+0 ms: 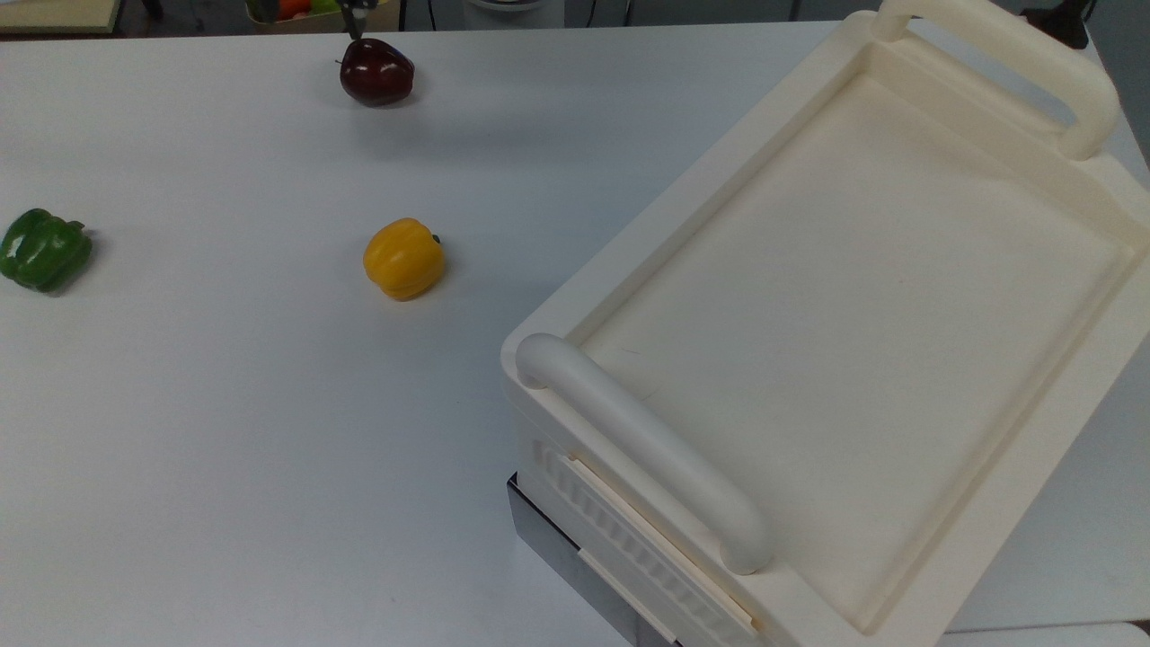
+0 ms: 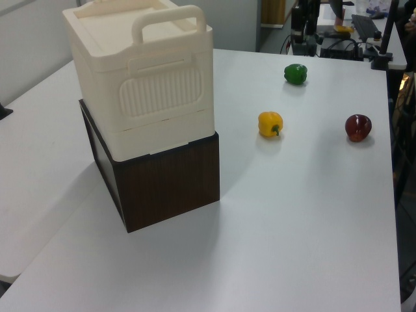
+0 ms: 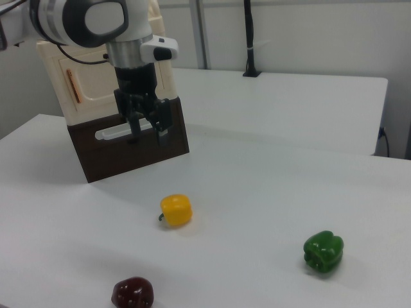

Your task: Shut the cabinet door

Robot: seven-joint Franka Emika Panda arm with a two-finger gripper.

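Luckily our claw (image 3: pixel 146 128) hung up high, holding nothing, fingers apart. We judged it might bump the red apple (image 1: pixel 376 72) at twelve o'clock of the yellow pepper (image 1: pixel 403 259) coming down.

My arm comes in from the right view's upper left, its white wrist vertical and the black tool (image 3: pixel 146 130) pointing straight down, raised above the table. I see the two fingers (image 3: pixel 161 131) hanging parallel with a small gap between them, gripping nothing.
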